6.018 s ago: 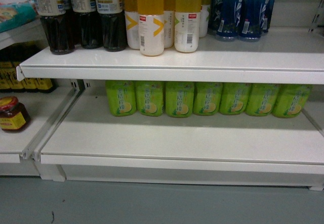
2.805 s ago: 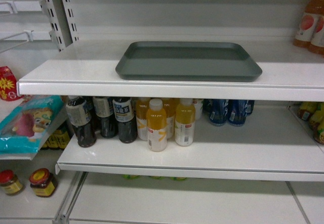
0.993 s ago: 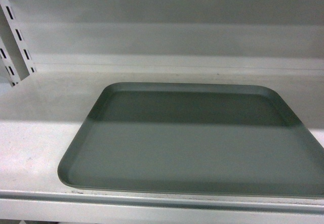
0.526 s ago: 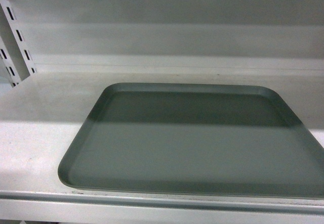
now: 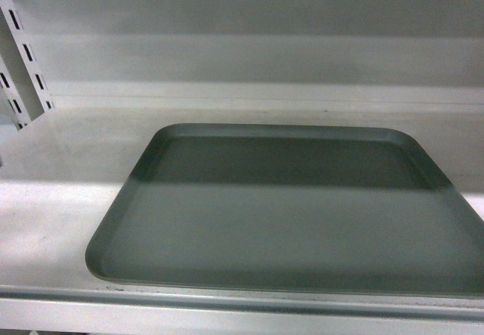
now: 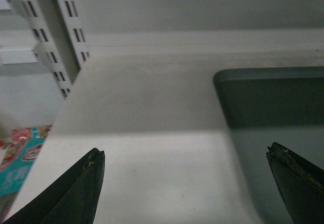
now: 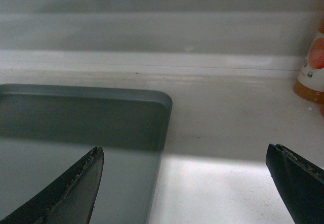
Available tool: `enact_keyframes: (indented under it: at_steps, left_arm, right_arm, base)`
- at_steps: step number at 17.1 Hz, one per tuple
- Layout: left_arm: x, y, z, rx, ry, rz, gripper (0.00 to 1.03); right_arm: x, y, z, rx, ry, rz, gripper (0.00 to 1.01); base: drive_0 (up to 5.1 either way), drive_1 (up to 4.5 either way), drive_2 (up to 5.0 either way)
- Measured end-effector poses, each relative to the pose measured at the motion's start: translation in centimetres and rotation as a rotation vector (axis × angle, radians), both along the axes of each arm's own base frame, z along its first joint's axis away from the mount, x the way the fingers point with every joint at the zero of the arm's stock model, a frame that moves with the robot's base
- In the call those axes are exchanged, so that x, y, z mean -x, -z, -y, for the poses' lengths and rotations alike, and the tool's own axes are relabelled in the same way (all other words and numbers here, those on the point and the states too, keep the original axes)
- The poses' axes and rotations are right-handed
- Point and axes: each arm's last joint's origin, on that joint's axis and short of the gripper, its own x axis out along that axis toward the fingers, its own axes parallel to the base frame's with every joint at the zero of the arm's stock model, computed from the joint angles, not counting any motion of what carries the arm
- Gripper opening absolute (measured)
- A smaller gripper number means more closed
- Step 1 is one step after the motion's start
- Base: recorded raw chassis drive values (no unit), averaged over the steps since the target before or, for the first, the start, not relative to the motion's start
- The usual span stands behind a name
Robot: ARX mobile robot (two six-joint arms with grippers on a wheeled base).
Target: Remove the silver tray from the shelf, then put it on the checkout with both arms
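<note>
On the white shelf (image 5: 53,221), silver tray (image 5: 287,214) flat, left gripper (image 6: 185,183) spread, right gripper (image 7: 185,183) spread

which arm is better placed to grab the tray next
Neither alone: left gripper faces the silver tray's left edge, right gripper its right edge, both with jaws open. Use both together.

No readable text anywhere. Orange bottle (image 7: 313,75), right of the silver tray (image 7: 76,133), has a label too cropped and blurry to read. Colourful packet (image 6: 20,150) left of the shelf (image 6: 142,133) shows only a pattern, no legible characters.
</note>
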Motion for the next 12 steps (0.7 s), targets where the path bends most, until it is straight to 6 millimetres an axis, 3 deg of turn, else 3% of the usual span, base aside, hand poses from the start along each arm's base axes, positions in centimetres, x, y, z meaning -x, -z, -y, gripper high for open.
enact_keyframes:
  at_steps: [2, 4, 6, 12]
  left_arm:
    - [-2.1, 0.6, 1.3, 0.003, 0.047, -0.024, 0.98]
    - [-8.0, 3.6, 4.2, 0.007, 0.089, -0.183, 0.98]
    - [-11.0, 3.8, 4.8, 0.032, 0.066, -0.228, 0.98]
    - [-11.4, 4.8, 5.6, 0.029, 0.066, -0.262, 0.98]
  right_arm:
    - [-2.0, 1.1, -0.5, 0.004, -0.014, -0.053, 0.98]
    - [-6.6, 4.5, -2.2, -0.012, -0.036, -0.233, 0.98]
    - [-9.5, 4.6, -2.6, -0.070, 0.008, -0.325, 0.98]
    - [-10.7, 4.2, -3.0, -0.069, 0.031, -0.365, 0.98]
  base:
    - [0.0, 0.00, 0.0]
    - [0.0, 0.00, 0.0]
    - [0.0, 0.00, 0.0]
    - [0.0, 0.00, 0.0]
